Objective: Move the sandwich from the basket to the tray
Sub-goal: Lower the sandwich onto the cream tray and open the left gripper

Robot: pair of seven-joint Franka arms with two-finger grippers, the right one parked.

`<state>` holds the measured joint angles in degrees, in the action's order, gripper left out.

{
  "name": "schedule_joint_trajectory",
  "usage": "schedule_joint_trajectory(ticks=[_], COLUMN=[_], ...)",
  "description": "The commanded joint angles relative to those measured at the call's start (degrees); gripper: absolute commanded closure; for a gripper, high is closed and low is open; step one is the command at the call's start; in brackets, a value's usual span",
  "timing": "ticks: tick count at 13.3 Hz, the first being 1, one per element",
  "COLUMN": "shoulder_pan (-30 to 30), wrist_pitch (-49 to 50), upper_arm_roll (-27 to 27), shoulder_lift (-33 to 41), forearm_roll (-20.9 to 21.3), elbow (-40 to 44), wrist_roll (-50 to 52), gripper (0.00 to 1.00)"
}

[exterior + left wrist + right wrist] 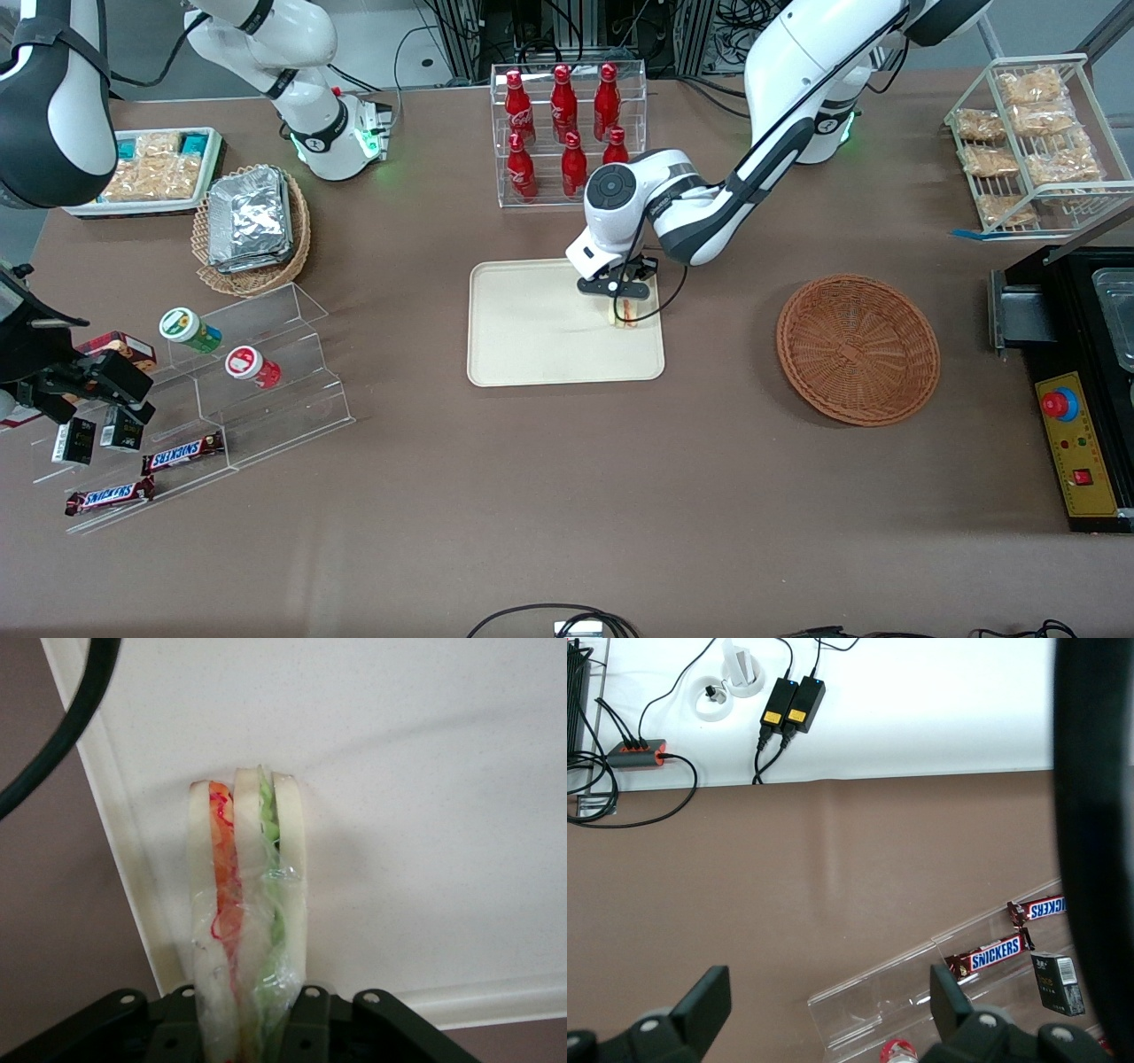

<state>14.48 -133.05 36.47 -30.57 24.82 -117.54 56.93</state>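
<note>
Front view: we log the gripper (624, 299) low over the tray (532, 354), near the edge facing the basket (858, 349), its fingers clamped on the sandwich (626, 313).
Left wrist view: we note the sandwich (248, 912) standing on edge on the tray (425, 815), squeezed between both fingers (306, 1019).

glossy clear wrap on sandwich (248, 912); matt smooth tray (425, 771); woven wicker basket (858, 348).
</note>
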Motion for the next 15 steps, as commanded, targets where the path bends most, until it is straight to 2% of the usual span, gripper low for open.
schedule_joint_trajectory(ticks=[1,2,5,7,10,15], shoulder_pan=[0.99,0.81,0.46,0.2,-3.66,-14.02], wrist_pitch=[0.51,0.68,2.7,7.43,13.59,17.47], upper_arm_roll=[-0.52,-0.52,-0.61,-0.79,-0.61,-0.52], shoulder_lift=[-0.46,-0.28,0.42,0.42,1.91,7.89], forearm_roll=[1.28,1.28,1.1,1.02,0.4,0.22], elbow=[1.43,1.7,3.8,7.57,12.06,13.03], wrist_roll=[1.25,1.34,2.38,4.84,5.82,5.56], gripper=[0.08,0.01,0.0,0.0,0.0,0.0])
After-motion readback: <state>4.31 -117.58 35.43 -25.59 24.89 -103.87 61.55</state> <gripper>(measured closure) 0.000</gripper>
